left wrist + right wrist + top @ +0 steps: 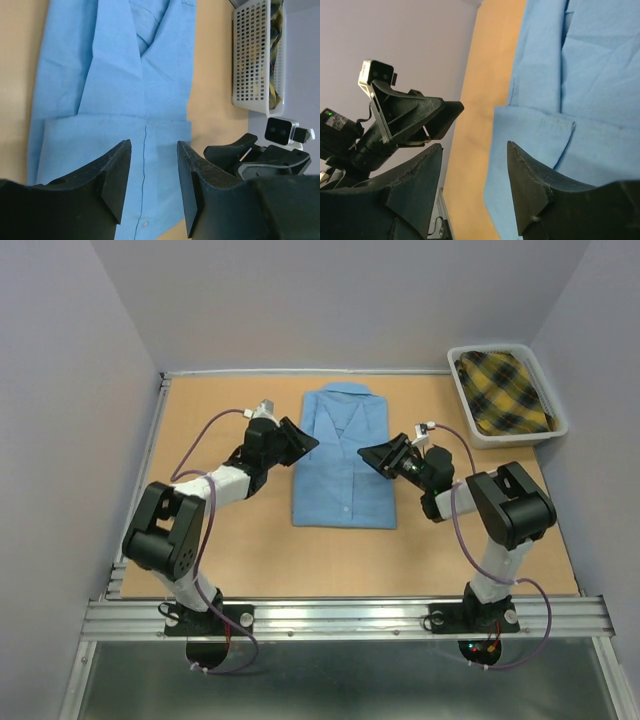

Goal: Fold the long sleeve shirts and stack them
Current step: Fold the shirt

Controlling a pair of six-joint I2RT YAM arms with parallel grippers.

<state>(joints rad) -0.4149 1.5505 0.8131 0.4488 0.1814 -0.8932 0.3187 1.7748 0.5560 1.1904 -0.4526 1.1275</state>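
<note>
On the tan bench [230, 560], at the centre of the top view, lies the blue shirt [345, 465], folded narrow. The left fingers [115, 175] and right fingers [535, 185] flank it, apart and empty. Pinching every layer evenly at both side edges should keep the folds intact.

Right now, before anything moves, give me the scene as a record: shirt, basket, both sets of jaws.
shirt: light blue, folded into a rectangle, flat at the middle of the table, collar at the far end
basket: white, far right corner, holds a yellow plaid cloth
left jaws: open, empty, at the shirt's left edge
right jaws: open, empty, at the shirt's right side
stack: none yet; only this one shirt lies on the table
</note>
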